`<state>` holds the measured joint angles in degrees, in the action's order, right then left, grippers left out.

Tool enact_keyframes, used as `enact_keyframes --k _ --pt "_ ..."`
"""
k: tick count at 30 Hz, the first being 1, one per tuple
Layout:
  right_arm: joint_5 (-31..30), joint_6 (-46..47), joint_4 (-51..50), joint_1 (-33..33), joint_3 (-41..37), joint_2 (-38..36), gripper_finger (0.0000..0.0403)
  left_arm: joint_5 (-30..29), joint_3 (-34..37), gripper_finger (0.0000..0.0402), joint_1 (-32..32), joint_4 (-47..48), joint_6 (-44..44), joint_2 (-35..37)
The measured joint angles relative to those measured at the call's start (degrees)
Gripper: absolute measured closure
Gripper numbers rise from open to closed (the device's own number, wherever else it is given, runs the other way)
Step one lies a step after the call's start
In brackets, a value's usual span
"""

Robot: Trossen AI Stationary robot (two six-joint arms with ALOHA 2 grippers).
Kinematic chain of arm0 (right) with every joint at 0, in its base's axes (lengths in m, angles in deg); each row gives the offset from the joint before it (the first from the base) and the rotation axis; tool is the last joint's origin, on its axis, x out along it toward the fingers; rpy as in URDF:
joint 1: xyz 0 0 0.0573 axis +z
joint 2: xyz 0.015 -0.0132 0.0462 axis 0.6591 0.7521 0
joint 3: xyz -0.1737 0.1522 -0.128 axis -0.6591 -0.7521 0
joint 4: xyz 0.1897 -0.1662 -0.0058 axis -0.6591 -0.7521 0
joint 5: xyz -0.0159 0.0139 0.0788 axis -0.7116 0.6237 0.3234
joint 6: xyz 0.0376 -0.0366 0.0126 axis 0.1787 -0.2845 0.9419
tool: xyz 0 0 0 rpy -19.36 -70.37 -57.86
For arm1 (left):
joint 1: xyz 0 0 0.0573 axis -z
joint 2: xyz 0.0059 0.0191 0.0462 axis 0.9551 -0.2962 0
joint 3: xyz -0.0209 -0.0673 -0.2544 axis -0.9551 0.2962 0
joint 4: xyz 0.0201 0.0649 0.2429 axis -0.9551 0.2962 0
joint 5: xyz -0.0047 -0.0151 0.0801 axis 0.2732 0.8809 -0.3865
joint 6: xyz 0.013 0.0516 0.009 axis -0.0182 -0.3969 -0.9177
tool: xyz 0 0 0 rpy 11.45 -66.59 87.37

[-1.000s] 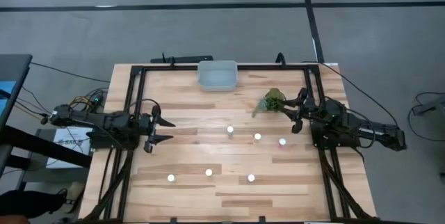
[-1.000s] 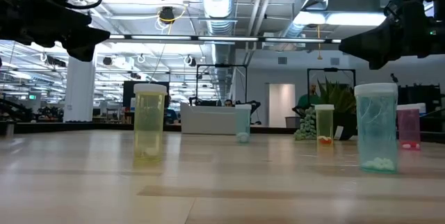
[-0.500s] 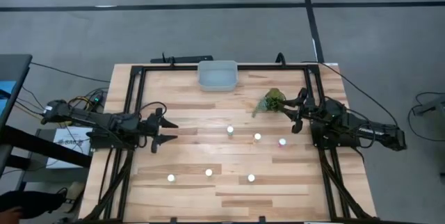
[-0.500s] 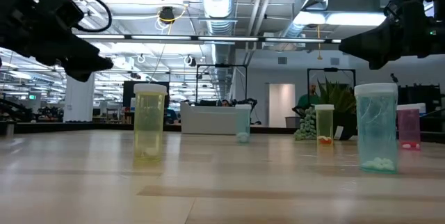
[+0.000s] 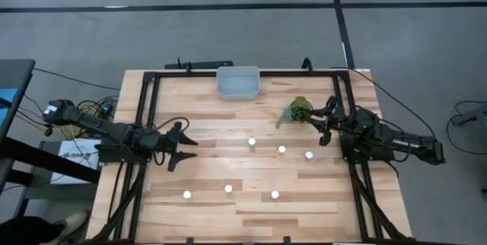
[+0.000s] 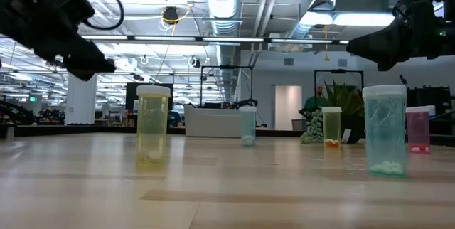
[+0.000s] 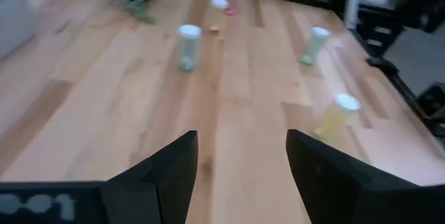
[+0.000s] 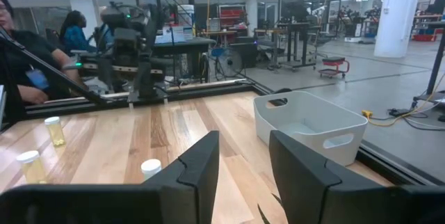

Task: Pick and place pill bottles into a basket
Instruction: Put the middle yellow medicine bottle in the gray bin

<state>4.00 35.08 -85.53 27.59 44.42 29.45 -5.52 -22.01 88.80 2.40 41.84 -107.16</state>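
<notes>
the left gripper (image 5: 179,150) is held open above the bare wood on the left side of the table (image 5: 228,214), and nothing is held in it. the right gripper (image 5: 325,123) is kept open and empty too, near the plant (image 5: 298,109). six pill bottles (image 5: 252,142) are spread over the middle of the table. the basket (image 5: 238,83) is seen at the far edge, well apart from them.

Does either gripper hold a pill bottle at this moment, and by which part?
Nothing is held. The left gripper and the right gripper are both open and empty, above the table.
</notes>
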Motion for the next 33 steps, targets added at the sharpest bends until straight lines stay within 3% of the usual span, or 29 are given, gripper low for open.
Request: enact_keyframes --k 10,19,25,33 --pt "0.0 0.0 0.0 0.0 0.0 0.0 0.0282 0.1 -16.2 0.0193 7.6 -1.0 -0.5 -27.5" --pt "0.0 0.0 0.0 0.0 0.0 0.0 0.0282 0.4 -30.9 0.0194 9.9 6.7 -2.7 -51.4" --pt "0.0 0.0 0.0 0.0 0.0 0.0 0.0282 1.9 -37.3 0.0194 10.9 7.5 -2.8 -59.9" --pt "0.0 0.0 0.0 0.0 0.0 0.0 0.0282 2.0 -40.1 0.0194 11.1 9.3 -2.8 -61.3"
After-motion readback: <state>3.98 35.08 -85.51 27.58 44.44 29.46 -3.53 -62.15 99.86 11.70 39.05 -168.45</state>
